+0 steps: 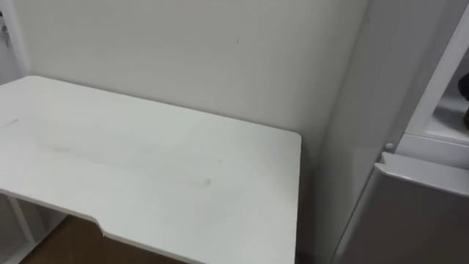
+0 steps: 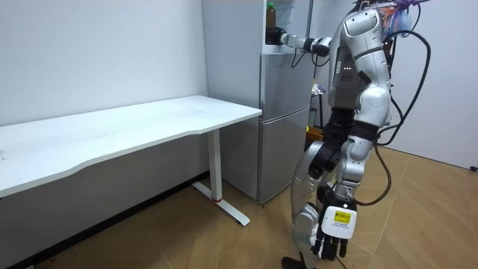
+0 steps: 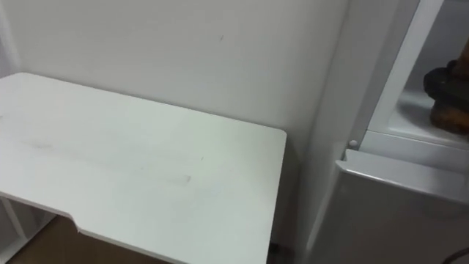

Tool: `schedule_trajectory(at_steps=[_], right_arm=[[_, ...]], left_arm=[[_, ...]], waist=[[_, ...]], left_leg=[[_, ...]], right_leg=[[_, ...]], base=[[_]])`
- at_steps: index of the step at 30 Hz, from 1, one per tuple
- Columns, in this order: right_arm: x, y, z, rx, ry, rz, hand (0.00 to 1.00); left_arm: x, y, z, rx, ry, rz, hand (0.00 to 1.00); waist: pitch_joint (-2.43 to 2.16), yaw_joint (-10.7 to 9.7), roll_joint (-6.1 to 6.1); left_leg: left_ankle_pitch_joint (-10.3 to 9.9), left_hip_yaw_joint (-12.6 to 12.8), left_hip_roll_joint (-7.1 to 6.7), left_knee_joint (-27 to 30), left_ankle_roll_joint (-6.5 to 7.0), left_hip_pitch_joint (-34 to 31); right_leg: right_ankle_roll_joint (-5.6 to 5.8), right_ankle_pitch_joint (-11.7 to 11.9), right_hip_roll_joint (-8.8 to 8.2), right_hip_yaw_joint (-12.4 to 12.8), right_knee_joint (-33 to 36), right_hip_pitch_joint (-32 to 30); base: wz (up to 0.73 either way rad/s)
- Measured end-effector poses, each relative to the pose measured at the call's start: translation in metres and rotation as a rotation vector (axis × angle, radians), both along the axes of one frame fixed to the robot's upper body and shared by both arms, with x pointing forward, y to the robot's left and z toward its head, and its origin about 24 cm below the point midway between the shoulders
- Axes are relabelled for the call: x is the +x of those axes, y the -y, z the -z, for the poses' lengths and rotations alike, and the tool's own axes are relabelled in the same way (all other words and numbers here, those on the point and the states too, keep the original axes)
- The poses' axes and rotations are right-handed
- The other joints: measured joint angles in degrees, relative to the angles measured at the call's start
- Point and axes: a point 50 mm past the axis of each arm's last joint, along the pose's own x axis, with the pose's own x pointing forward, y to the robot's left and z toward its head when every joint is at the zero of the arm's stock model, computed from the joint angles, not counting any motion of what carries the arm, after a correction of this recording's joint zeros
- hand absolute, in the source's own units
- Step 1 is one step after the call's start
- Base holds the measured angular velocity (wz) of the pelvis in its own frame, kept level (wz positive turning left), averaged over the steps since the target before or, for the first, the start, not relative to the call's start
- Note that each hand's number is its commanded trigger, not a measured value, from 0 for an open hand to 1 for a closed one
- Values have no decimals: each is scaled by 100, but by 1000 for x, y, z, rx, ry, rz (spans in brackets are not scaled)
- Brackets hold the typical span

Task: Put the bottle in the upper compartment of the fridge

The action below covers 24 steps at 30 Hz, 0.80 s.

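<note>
In the room view I stand facing the silver fridge (image 2: 284, 127), my right arm stretched out at about shoulder height into its upper part. The right hand (image 2: 278, 36) is curled round the lower end of an upright bottle (image 2: 270, 13) with dark contents. In the right eye view the same hand (image 3: 447, 94) is a dark shape inside the open upper compartment, above its white shelf (image 3: 407, 111); the bottle there is cut off by the edge. My left hand (image 2: 331, 237) hangs low beside my leg, fingers relaxed and holding nothing.
A white desk (image 1: 146, 169) stands against the wall just left of the fridge, its corner close to the fridge side. The lower fridge door (image 3: 399, 213) is closed. Wooden floor (image 2: 418, 217) lies behind me.
</note>
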Motion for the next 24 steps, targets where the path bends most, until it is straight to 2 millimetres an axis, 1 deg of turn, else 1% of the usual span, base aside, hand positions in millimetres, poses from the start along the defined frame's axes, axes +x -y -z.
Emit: schedule_trajectory(at_steps=[5, 11, 14, 15, 18, 24], right_arm=[[-1, 0, -2, -26, 22, 23, 0], [-2, 1, -3, -49, 19, 27, 0], [-2, -1, -4, -55, 23, 5, 0], [-2, -1, -5, -59, 24, -10, 0], [-1, -3, -4, -66, 19, -59, 0], [-2, -1, -4, -59, 21, -103, 0]], left_arm=[[6, -1, 0, 26, 23, -31, 0], [10, -4, -2, 48, 34, -38, 0], [14, -5, -2, 50, 47, -35, 0], [15, -5, -3, 50, 51, -33, 0], [15, -4, -3, 40, 52, -31, 0], [16, -3, -2, 11, 65, -24, 0]], waist=[[1, 83, 14], [-5, 88, 45], [-13, 94, 68], [-14, 102, 69], [-22, 113, 85], [-25, 108, 91]], left_leg=[[47, 23, 11, -36, -22, -91], [67, 1, 10, -31, -23, -127], [68, 36, 17, -41, -23, -113], [68, 66, 55, -63, -23, -85], [67, 158, 73, -104, -25, 18], [65, 148, 67, -125, -24, 78]], right_leg=[[-22, 44, 10, 26, 1, -117], [-15, 47, 10, 0, -1, -136], [-51, 72, 12, 32, 4, -146], [-52, 72, 14, 62, 6, -136], [-56, 72, 15, 124, 6, -87], [-54, 71, 12, 137, 4, -15]], base=[[-3], [1], [-4], [-11], [-11], [-2]])
